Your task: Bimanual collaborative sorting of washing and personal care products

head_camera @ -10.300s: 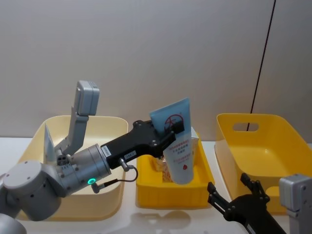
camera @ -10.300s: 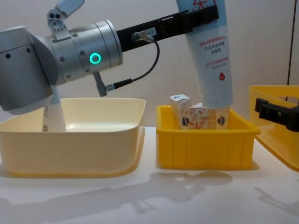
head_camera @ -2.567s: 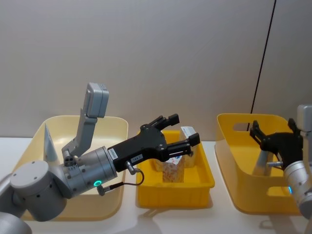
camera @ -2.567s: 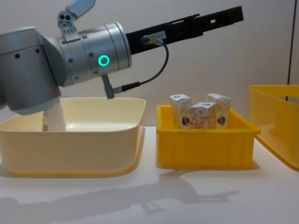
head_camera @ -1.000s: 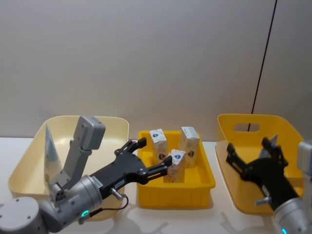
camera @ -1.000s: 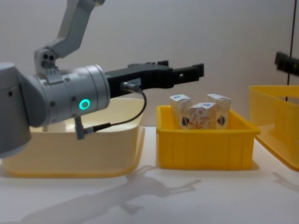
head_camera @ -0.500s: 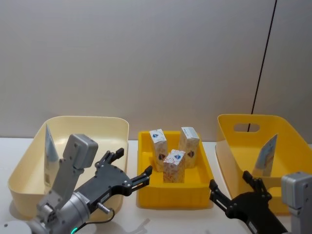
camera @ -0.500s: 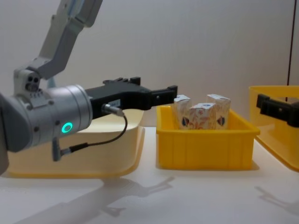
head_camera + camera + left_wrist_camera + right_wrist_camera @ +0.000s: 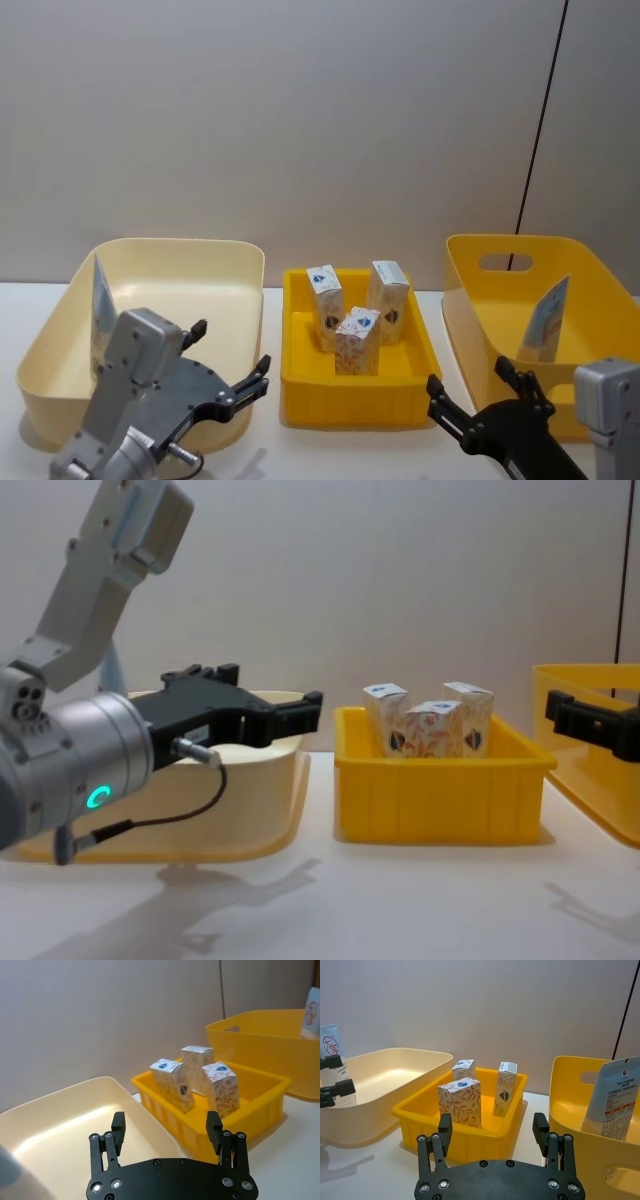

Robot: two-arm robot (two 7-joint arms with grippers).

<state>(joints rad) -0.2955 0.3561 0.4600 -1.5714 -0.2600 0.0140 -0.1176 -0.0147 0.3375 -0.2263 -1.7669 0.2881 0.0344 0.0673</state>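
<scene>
Three white-and-orange cartons (image 9: pixel 356 340) stand upright in the small yellow tray (image 9: pixel 356 409) at the middle; they also show in the chest view (image 9: pixel 432 728). One pale-blue tube (image 9: pixel 101 310) leans against the left wall of the cream bin (image 9: pixel 180 243). Another tube (image 9: pixel 544 320) stands in the deep yellow bin (image 9: pixel 470 240) on the right. My left gripper (image 9: pixel 230 345) hangs open and empty over the cream bin's near right corner, short of the tray (image 9: pixel 166 1120). My right gripper (image 9: pixel 466 375) is open and empty, low in front of the gap between tray and yellow bin (image 9: pixel 492 1121).
The three containers sit in a row on a white table (image 9: pixel 400 900), with bare table in front of them. A grey wall stands close behind, and a black cable (image 9: pixel 540 120) runs down it above the right bin.
My left gripper has drawn back from the tray's left edge toward me, over the cream bin's corner, now open. The right gripper has hardly moved. The cartons stay put, but the tube my left gripper held now stands in the yellow bin.
</scene>
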